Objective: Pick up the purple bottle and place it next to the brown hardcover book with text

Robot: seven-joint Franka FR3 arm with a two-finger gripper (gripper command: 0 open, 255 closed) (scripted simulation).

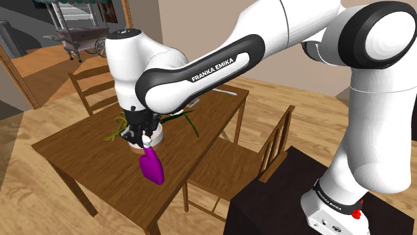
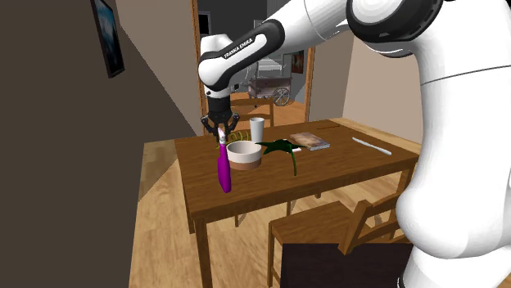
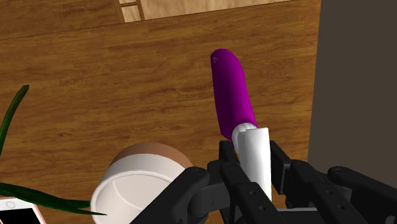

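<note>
The black gripper (image 2: 221, 131) pinches the white cap (image 3: 254, 146) of the smooth purple bottle (image 2: 223, 172). Its two fingers (image 3: 284, 167) press on the cap from both sides. The bottle hangs down from the gripper, a little tilted, with its round end low over the brown wooden table (image 2: 327, 164). It cannot be told whether that end touches the wood. In the shoulder view the bottle is near the table's front edge.

Just beside the bottle stands a round bowl (image 2: 244, 154), white inside and brown outside. A green plant (image 2: 282, 149) with long thin leaves lies next to the bowl. Past the plant lies the brown hardcover book with text (image 2: 309, 141), flat on the table. The bottle is well apart from the book, with the bowl and the plant between them.

A white cup (image 2: 257, 129) stands behind the bowl. A thin white stick (image 2: 373, 146) lies on the table toward the second exterior view's right. A wooden chair (image 1: 234, 163) is pushed up to the table's side.
</note>
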